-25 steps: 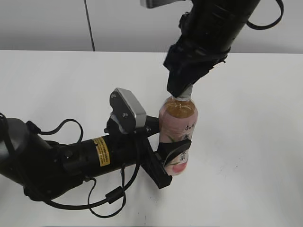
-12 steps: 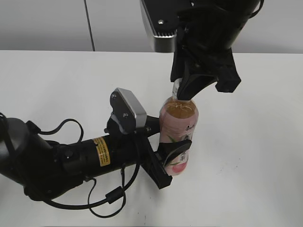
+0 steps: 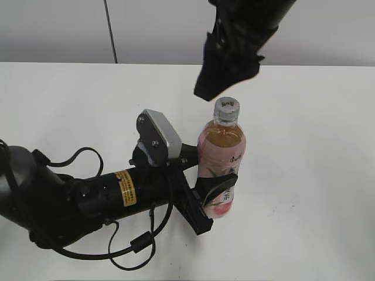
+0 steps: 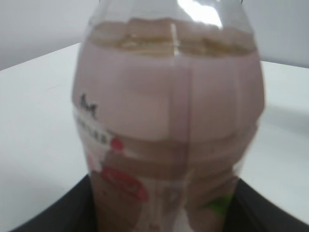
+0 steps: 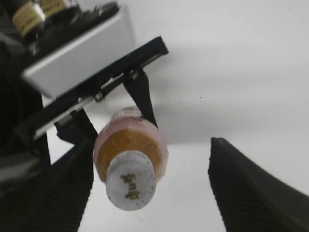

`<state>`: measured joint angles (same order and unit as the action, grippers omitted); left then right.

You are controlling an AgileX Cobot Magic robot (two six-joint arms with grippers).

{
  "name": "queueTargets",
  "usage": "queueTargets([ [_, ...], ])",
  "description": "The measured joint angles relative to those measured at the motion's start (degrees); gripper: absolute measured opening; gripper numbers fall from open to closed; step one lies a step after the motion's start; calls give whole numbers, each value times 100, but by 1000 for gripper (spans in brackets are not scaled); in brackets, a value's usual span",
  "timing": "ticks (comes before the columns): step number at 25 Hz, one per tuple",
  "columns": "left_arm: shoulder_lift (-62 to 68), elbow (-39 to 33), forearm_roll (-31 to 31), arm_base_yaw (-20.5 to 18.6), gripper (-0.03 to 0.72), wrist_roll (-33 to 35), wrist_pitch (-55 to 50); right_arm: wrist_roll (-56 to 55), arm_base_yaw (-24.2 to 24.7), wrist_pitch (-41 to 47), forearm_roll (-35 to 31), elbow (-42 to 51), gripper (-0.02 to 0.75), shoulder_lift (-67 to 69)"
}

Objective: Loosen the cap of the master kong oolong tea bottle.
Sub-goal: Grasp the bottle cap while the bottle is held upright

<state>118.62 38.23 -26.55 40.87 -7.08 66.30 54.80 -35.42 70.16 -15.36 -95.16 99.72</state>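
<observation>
- White tabletop (image 3: 304,175) fills the scene, with a pale grey wall (image 3: 58,29) behind it crossed by one dark vertical seam.
- Master kong oolong tea bottle (image 3: 220,167): stands upright near the middle of the table, amber tea visible above a pale pink label with a peach picture low on its front.
- Cap (image 3: 227,107): white, seated on the bottle neck, with a small dark mark on top; nothing touches it.
- Left gripper (image 3: 210,196): reaches in from the lower left and is clamped around the lower half of the bottle, one dark finger crossing the label in front. In the left wrist view the bottle fills the frame at close range, with dark finger surfaces at both lower corners.
- Right gripper (image 3: 225,67): hangs above and slightly left of the cap, clear of it. In the right wrist view its two dark fingers (image 5: 251,188) stand wide apart on either side of the cap (image 5: 130,186), holding nothing.
- Silver camera housing (image 3: 159,137): sits on the left wrist, just beside the bottle.
</observation>
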Motion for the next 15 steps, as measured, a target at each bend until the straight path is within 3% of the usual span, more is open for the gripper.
queueTargets([
  [8,0,0,-6,0,378,0,0,-5196,0,-4,254,-498,573,0],
  [15,0,0,-6,0,377,0,0,-5959,0,-7,420,63,571,0],
])
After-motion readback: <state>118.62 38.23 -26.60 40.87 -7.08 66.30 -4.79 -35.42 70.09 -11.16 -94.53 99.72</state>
